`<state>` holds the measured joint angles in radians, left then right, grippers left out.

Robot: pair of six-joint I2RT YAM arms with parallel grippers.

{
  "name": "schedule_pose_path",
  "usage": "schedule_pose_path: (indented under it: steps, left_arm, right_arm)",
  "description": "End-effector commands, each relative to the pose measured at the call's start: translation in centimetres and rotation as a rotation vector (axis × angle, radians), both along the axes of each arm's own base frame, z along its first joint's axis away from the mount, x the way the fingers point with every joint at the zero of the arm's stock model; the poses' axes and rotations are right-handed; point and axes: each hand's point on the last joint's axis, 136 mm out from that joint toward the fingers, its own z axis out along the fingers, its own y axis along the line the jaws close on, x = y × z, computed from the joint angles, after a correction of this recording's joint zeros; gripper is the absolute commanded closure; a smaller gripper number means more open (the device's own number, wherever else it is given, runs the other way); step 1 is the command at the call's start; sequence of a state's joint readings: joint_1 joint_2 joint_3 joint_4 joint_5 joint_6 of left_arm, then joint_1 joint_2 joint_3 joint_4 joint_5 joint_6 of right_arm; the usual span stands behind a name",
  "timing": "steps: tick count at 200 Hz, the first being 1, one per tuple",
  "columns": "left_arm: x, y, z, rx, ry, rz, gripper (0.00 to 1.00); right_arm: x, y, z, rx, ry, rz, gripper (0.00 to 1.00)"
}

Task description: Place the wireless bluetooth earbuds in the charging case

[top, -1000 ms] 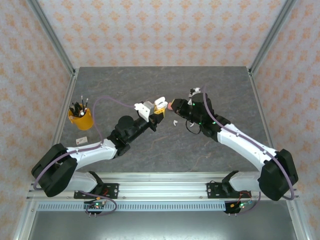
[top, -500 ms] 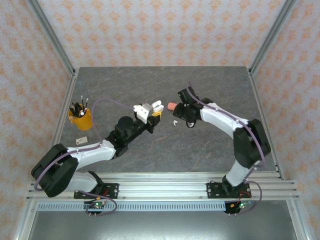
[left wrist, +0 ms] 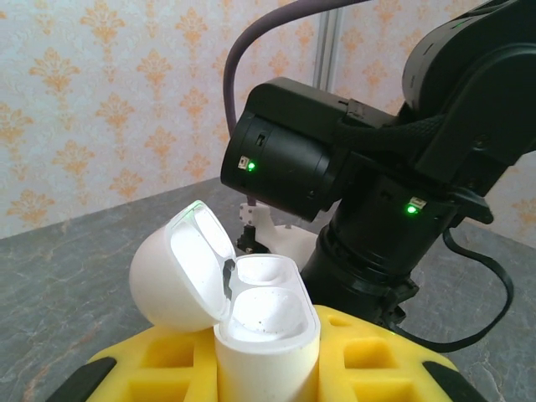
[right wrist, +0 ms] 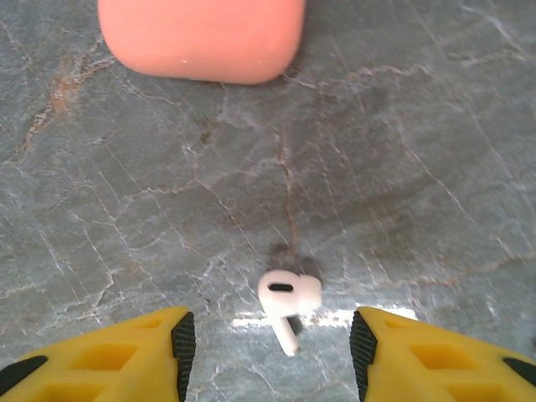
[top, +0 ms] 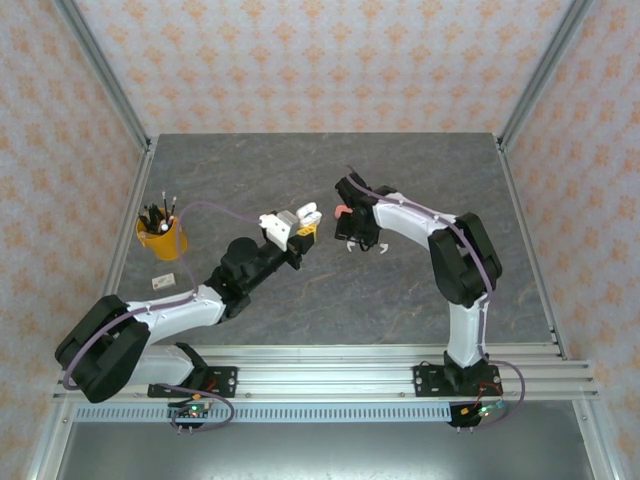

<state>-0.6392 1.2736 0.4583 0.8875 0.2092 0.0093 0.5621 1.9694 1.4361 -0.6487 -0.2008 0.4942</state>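
the left arm's fingers [left wrist: 142,368], yellow and blocky, are clamped on the base of a white pebble-shaped charging case [left wrist: 266,327]. they hold it upright off the grey marbled table [right wrist: 419,167], to the side of the closed salmon-pink case [right wrist: 201,38] that lies on the table. the white case's hinged lid [left wrist: 180,268] is thrown back and its two wells face up, both seemingly empty. held like this, it probably serves as a steady, open mouth for an earbud brought down from above.

the right arm's fingers [right wrist: 117,352] stand about half open with nothing in them, hanging low over the table just on the near side of the salmon-pink case. between them lies a small white stemmed earbud [right wrist: 289,300], touching neither pad. the straddle looks like the set-up for a pinch.

the earbud lies flat on the table. its rounded head is toward the salmon-pink case and its stem points away from that case, toward the wrist, canted a little to one side. its long axis therefore runs crosswise to the fingers' closing line, so they would likely meet its flanks.
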Motion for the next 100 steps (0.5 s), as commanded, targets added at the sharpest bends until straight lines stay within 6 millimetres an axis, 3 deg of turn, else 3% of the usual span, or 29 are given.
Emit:
schedule_pose_path:
  steps: [1, 100]
  left_arm:
    - [-0.1, 0.7, 1.5, -0.022, -0.064, 0.014, 1.00]
    - [0.2, 0.8, 1.7, -0.030, -0.056, 0.019, 1.00]
  right_arm:
    - [-0.1, -0.6, -0.5, -0.060, 0.024, 0.038, 0.47]
    - [0.0, -0.8, -2.6, -0.084, 0.048, 0.027, 0.50]
